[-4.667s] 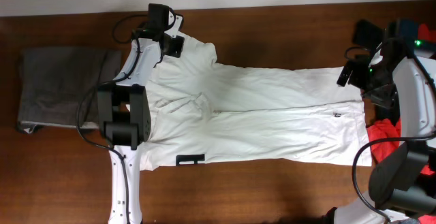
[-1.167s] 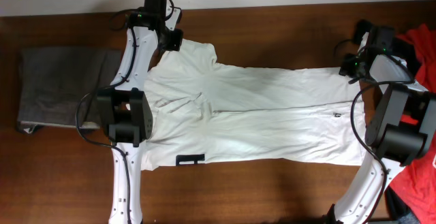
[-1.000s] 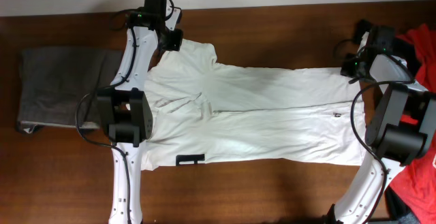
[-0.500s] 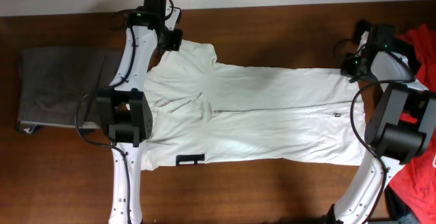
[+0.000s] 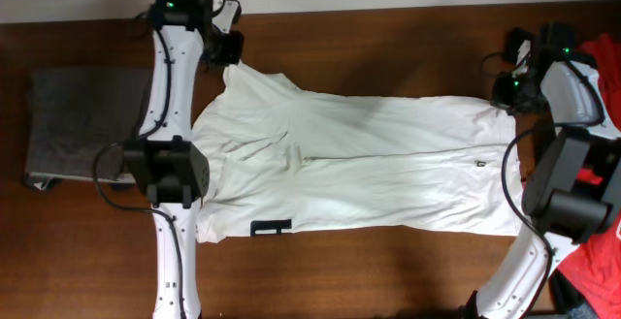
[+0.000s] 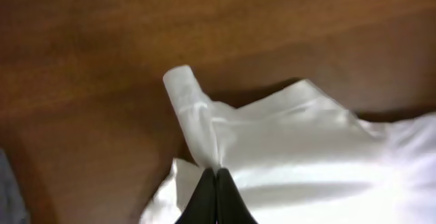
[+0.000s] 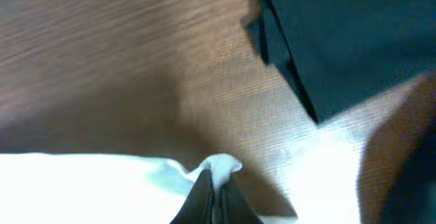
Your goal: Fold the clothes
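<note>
since half a second ago my left arm has swung out toward the table's far edge, and the left gripper (image 6: 216,180), pinched tight on a sleeve corner of the white t-shirt (image 5: 359,164), has drawn that corner into a point. my right gripper (image 7: 212,183) is squeezed closed on the far corner of the hem. the t-shirt lies spread lengthwise across the middle of the wooden table (image 5: 388,33), sleeves toward my left arm, with the grey-brown trousers (image 5: 82,115) beside that end.
</note>
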You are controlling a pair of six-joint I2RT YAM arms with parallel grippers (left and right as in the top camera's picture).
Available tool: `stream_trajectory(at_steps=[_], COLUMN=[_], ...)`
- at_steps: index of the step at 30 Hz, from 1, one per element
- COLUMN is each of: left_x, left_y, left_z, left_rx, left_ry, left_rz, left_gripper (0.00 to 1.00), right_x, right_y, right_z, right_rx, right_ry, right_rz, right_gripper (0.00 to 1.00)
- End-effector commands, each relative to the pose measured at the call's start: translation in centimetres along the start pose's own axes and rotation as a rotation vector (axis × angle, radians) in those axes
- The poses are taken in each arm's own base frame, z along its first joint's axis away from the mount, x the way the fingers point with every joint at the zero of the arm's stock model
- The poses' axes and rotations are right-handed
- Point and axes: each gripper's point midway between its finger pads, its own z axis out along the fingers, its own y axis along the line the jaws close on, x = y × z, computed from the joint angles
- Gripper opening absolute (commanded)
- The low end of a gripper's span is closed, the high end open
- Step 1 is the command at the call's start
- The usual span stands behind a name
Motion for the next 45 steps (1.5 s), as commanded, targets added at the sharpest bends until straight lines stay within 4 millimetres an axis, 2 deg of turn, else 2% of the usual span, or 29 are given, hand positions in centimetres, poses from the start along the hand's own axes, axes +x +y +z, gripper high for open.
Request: stream_trajectory(at_steps=[1, 4, 10, 18, 20, 23, 25, 27, 29, 33, 39, 45], left_x=[-0.6, 0.5, 3.2, 3.1, 2.9, 2.7, 3.0, 3.7, 5.0, 9.4, 17.2, 22.7], left_y=[-1.2, -1.6, -1.9, -1.7, -1.9, -2.3, -2.7, -2.8, -2.7, -2.8, -3.3, -3.5], left_z=[-2.4, -3.9, -5.2, -5.5, -6.4, -9.1, -11.0, -12.0, -12.5, -11.9, -9.1, -6.5], left_rx=[0.067, 0.071, 0.077, 0.072, 0.069, 0.067, 0.066, 0.057, 0.034, 0.022, 0.034, 0.043], left_ry=[-0.036, 0.002, 0.102, 0.098, 0.082, 0.05, 0.042, 0.055, 0.095, 0.252, 0.532, 0.725], left_rz=[-0.007, -0.015, -0.041, -0.138, -0.145, -0.151, -0.162, -0.164, -0.171, -0.211, -0.262, -0.296], left_gripper=[0.0, 0.0, 0.0, 0.0, 0.0, 0.0, 0.0, 0.0, 0.0, 0.0, 0.0, 0.0], right_x=[-1.4, -0.1, 2.2, 5.5, 5.9, 6.4, 6.9, 7.4, 8.3, 10.4, 12.2, 14.6], right_y=[0.4, 0.5, 0.7, 0.7, 0.7, 0.8, 0.8, 0.8, 0.8, 0.4, -0.8, -2.6], right_z=[-4.9, -6.5, -8.8, -9.7, -9.8, -10.4, -10.9, -11.2, -11.4, -11.8, -12.6, -13.5], right_rx=[-0.019, -0.018, -0.018, -0.019, -0.019, -0.018, -0.015, -0.014, -0.013, 0.004, 0.014, 0.075], right_ry=[-0.081, -0.049, 0.015, 0.143, 0.157, 0.168, 0.182, 0.198, 0.234, 0.321, 0.397, 0.495], right_rz=[-0.002, 0.0, 0.005, 0.015, 0.017, 0.034, 0.052, 0.056, 0.065, 0.098, 0.166, 0.257], right_gripper=[0.04, 0.04, 0.04, 0.04, 0.04, 0.04, 0.04, 0.04, 0.04, 0.04, 0.04, 0.04])
